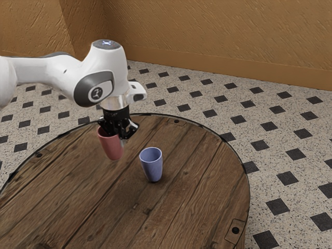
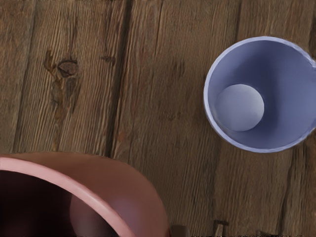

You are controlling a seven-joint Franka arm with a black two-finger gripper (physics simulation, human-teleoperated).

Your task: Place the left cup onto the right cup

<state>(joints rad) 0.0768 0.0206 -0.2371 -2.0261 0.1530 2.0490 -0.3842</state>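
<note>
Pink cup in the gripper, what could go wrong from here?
The gripper holds the pink cup by its rim, tilted, so it might slip. It seems to hang low beside the blue cup; moving across without lifting could knock that over.

White rounded arm (image 1: pixel 49 70), grey joint cap (image 1: pixel 96 89), black hand (image 1: pixel 120 133)

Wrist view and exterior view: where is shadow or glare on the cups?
Exterior view: the lilac plastic cup throws a faint shadow on the round wooden table. Wrist view: the pink plastic cup is dark inside, the lilac one evenly lit; no glare.
</note>
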